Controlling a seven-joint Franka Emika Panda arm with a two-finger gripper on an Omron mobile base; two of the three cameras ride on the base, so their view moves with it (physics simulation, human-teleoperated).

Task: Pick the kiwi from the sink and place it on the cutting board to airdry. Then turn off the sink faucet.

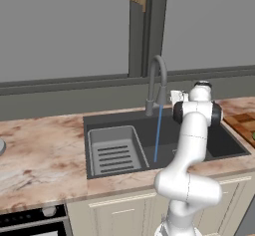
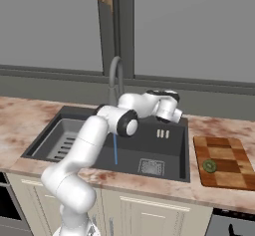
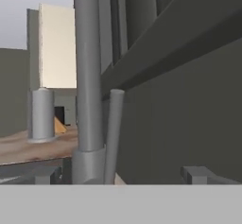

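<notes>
Wooden cutting board carrying kiwi already; faucet running yet, claw spread, empty, closing on lever.

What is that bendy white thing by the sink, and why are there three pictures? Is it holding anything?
The white thing is a robot arm with a two-finger gripper at its end. Two cameras behind it look over the sink, one from each side. The third rides on the hand, so the faucet looks huge and close, with its thin lever right beside it. Blue water is running into the sink. The kiwi already lies on the cutting board at the right. The gripper holds nothing; its fingers look spread apart, close to the faucet.
</notes>
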